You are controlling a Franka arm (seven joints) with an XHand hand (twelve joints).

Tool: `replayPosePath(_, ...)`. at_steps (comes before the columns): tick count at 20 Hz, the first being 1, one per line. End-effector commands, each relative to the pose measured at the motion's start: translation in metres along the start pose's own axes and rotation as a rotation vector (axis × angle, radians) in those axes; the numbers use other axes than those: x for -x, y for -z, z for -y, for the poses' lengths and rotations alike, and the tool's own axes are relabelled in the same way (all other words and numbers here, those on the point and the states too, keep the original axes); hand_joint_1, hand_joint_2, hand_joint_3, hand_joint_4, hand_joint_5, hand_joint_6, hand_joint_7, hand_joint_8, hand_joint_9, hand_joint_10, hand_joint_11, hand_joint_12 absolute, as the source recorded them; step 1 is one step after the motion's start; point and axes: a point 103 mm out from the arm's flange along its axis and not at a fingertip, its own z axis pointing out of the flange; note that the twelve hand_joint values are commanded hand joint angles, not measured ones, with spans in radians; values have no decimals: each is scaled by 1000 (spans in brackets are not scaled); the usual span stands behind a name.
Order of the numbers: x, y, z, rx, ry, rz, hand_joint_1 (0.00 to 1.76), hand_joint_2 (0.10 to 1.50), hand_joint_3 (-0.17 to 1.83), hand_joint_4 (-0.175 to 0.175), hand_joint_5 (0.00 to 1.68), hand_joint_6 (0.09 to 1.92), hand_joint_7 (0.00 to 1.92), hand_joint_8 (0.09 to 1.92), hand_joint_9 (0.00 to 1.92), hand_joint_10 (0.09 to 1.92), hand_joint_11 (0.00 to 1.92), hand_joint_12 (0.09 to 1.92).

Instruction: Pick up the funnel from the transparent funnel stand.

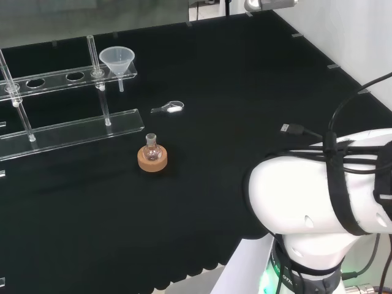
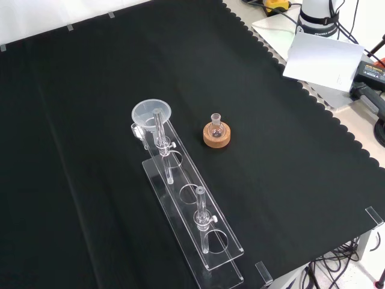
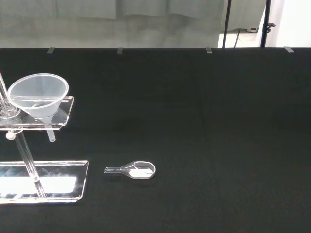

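Right, clear plastic cone-shaped funnel [image 1: 117, 59] sits in the transparent acrylic stand [image 1: 67, 78]; looks light, slippery — I'd pinch the rim. Hand's state: can't tell.

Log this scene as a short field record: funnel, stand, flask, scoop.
funnel: clear funnel, seated in the end hole of the stand's upper shelf, stem hanging through
stand: transparent funnel stand, two posts, other holes empty
flask: small round flask on a cork ring, apart from the stand
scoop: small clear scoop lying on the black cloth
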Motion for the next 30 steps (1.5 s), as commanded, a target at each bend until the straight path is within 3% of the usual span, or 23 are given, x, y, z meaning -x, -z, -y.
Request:
replayPosePath(1,0,0,0,11,0,11,1,1092,560,31,121,165,10,476,179,655,163,1297)
replayPosePath(4,0,0,0,13,-2,11,0,1153,445,30,163,87,0,482,173,651,124,1360)
replayPosePath(13,3,-2,-10,1,-18,2,0,1168,420,27,178,87,0,482,172,651,119,1367)
replayPosePath(23,-9,-26,-60,-27,-28,-18,0,1173,413,25,185,87,0,482,175,652,119,1366)
replayPosePath(30,-37,-55,-113,-64,34,-8,0,1163,396,14,210,87,21,497,191,659,109,1366)
